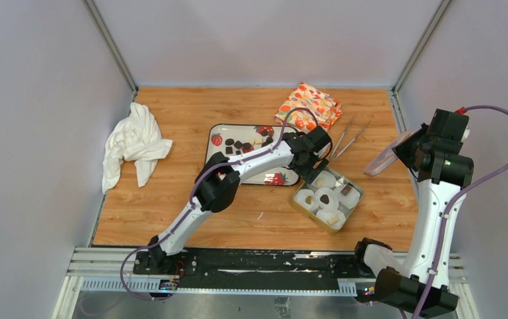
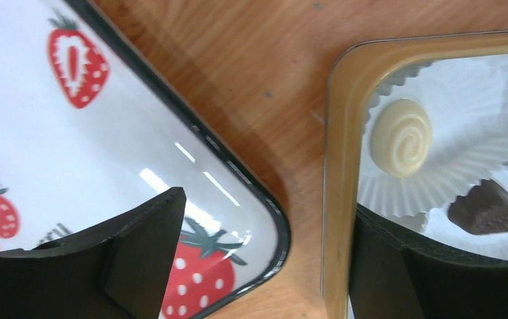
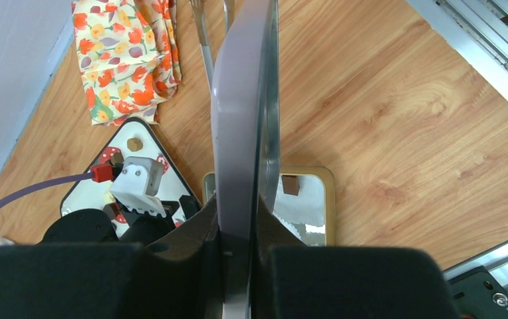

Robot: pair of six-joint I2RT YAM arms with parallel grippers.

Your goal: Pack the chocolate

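Several chocolates [image 1: 240, 144] lie loose on the strawberry-print tray [image 1: 219, 156]. In the tin [image 2: 340, 166] beside it, a cream swirl piece [image 2: 401, 137] and a dark piece [image 2: 484, 207] each sit in a white paper cup [image 2: 464, 100]; the overhead view suggests three more cups are filled. Left gripper [image 2: 264, 212] is released and empty, straddling the tray corner and tin edge above the bench [image 2: 251, 73]. Right gripper [image 3: 241, 246] is clenched on the lid [image 3: 245, 119], held edge-up to the tin's right. Judgement: near the end; only lid closure is left.
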